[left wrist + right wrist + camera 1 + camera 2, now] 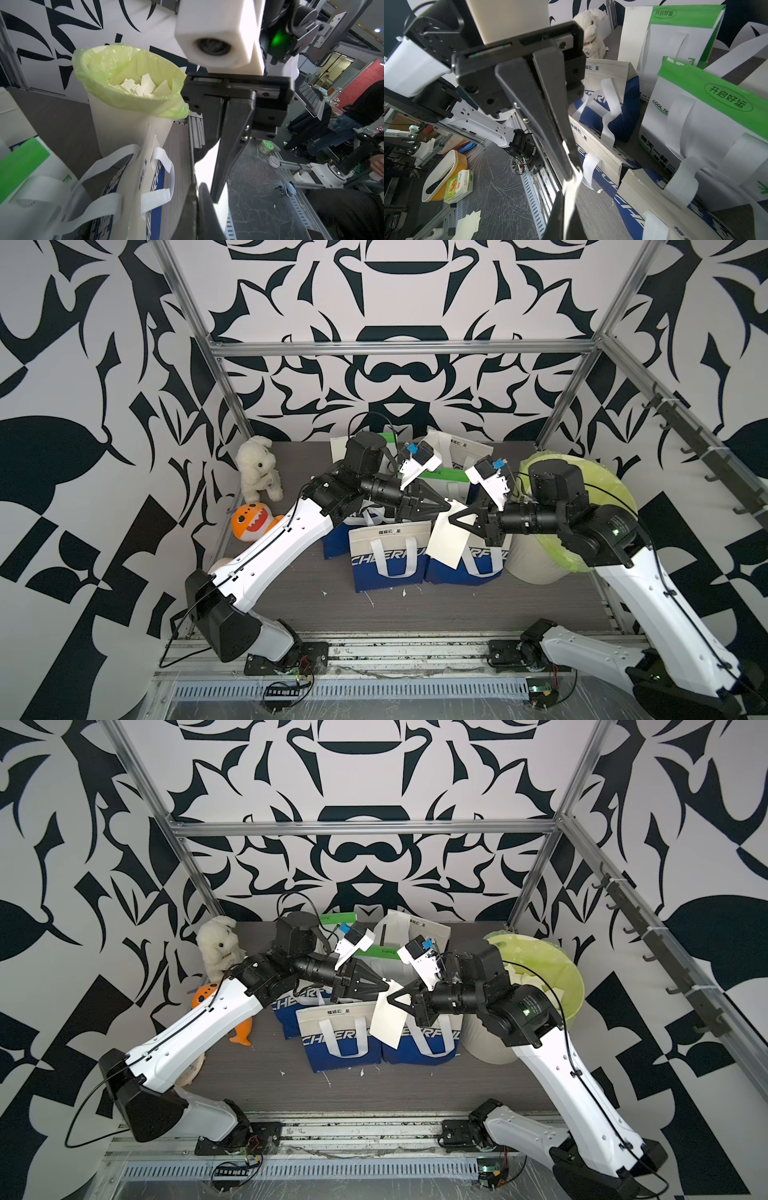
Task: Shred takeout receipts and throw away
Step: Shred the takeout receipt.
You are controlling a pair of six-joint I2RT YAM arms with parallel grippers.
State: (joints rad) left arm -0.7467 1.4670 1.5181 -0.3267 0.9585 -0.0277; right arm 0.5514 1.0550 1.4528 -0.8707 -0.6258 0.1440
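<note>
One takeout receipt [449, 541] [388, 1021], a cream-white slip, hangs in mid-air over the blue and cream bags, showing in both top views. My left gripper [448, 506] [387, 982] is shut on its upper edge from the left. My right gripper [453, 519] [390, 999] is shut on the same edge just beside it, tip to tip. In the left wrist view my left gripper [197, 187] pinches the receipt [204, 174] edge-on. In the right wrist view the receipt [572, 185] runs between the pads of my right gripper [566, 199]. Torn receipt pieces [141, 85] lie in the bin.
A white bin with a green liner [615, 485] [124, 99] stands at the right, under my right arm. Blue and cream bags [390, 556] and green-topped white bags [695, 124] fill the middle. A plush rabbit [257, 468] and an orange plush [249, 522] sit at the left. Paper scraps [404, 593] dot the table.
</note>
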